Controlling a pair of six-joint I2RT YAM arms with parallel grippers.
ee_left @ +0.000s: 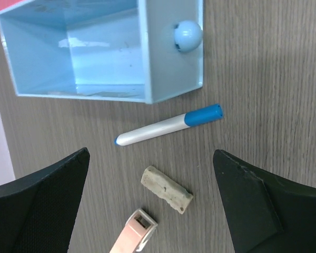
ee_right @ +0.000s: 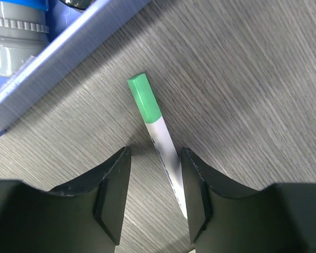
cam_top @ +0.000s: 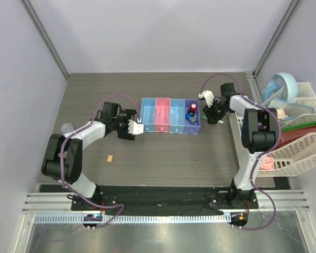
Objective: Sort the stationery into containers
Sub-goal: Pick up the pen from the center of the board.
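Note:
The four joined bins (cam_top: 170, 116) stand mid-table; the darker blue one holds a red-capped black bottle (cam_top: 192, 109). My left gripper (cam_top: 132, 127) is open beside the leftmost light blue bin (ee_left: 73, 52). In the left wrist view the gripper (ee_left: 151, 158) hangs above a blue-capped white pen (ee_left: 168, 125), a worn beige piece (ee_left: 167, 189) and a pink item with a metal-looking end (ee_left: 134, 234). My right gripper (cam_top: 213, 113) is open right of the bins. In its wrist view the gripper (ee_right: 155, 153) straddles a green-tipped white pen (ee_right: 160, 137) that leans against the right finger (ee_right: 195, 184). A tan block (cam_top: 110, 157) and a clear roll (cam_top: 67, 127) lie at the left.
A white rack basket (cam_top: 300, 147) with folders, a blue round item and a pink item (cam_top: 268, 163) stands at the right edge. The darker blue bin's wall (ee_right: 68, 47) runs close to the left of the right gripper. Walls enclose the table on three sides.

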